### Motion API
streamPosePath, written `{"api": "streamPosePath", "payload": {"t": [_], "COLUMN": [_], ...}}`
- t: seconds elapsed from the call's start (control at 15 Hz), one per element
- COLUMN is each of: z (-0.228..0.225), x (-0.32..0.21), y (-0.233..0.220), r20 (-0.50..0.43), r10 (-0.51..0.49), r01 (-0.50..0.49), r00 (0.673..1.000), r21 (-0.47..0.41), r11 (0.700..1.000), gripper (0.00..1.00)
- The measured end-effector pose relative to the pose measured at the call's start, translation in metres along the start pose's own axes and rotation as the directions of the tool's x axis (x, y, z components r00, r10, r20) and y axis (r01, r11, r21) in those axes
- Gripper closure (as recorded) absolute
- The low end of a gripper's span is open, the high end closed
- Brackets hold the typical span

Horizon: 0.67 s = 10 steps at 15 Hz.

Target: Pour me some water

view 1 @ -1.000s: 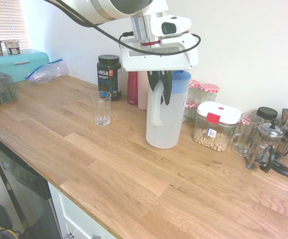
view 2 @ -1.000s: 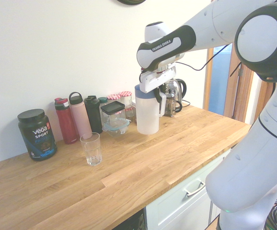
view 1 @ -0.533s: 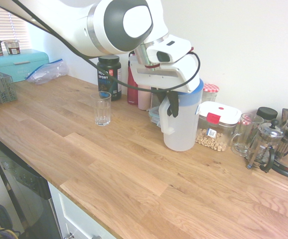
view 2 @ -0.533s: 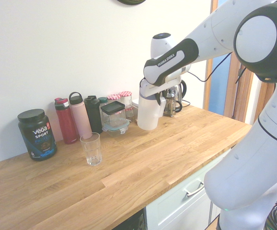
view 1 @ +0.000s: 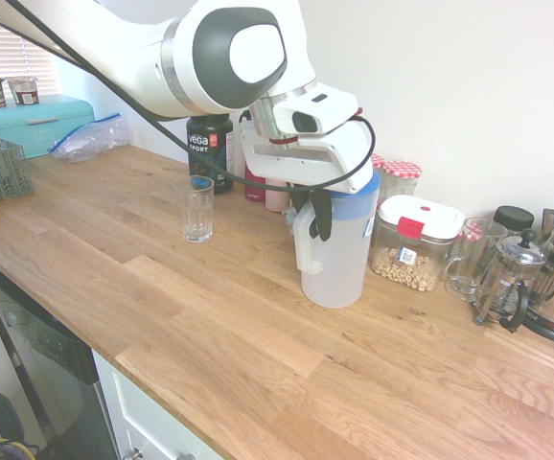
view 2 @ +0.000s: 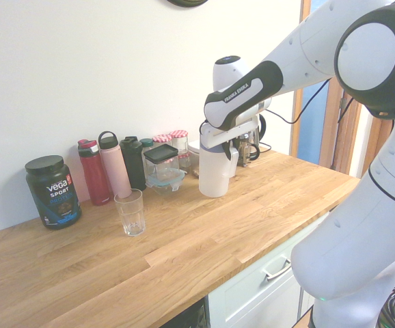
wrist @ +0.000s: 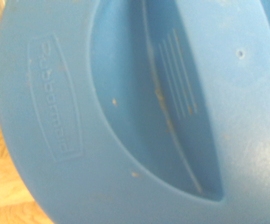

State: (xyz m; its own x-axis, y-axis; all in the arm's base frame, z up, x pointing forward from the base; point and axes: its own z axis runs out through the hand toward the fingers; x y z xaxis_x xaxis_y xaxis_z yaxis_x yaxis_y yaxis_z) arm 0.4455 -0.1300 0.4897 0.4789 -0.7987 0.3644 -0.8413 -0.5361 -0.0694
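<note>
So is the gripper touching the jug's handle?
Touching. The first exterior view shows the gripper closed round the white handle of the jug, no gap between them.

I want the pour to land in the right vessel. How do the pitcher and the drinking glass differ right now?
The pitcher is tall, frosted white, with a blue lid and a side handle; the glass is short, clear, open-topped, without a handle. The hand is shut on the pitcher's handle; the glass stands alone, untouched. Both are upright on the wooden counter.
</note>
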Motion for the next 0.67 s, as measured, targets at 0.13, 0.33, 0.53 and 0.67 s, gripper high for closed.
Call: {"api": "streamPosePath", "payload": {"t": [0.13,0.33,0.53,0.67], "z": [0.0008,0.0011,0.0025,0.0053], "x": [-0.0005,-0.0009,-0.0032,-0.0066], "y": [0.0004,0.0007,0.002,0.0018], "r20": [0.001,0.002,0.009,0.014], "r10": [-0.009,-0.022,-0.031,-0.037], "r01": [0.009,0.022,0.031,0.037], "r00": [1.0,1.0,0.999,0.999], "r21": [-0.002,-0.003,-0.009,-0.013], "r11": [1.0,1.0,0.999,0.999], "gripper": [0.0,0.0,0.0,0.0]}}
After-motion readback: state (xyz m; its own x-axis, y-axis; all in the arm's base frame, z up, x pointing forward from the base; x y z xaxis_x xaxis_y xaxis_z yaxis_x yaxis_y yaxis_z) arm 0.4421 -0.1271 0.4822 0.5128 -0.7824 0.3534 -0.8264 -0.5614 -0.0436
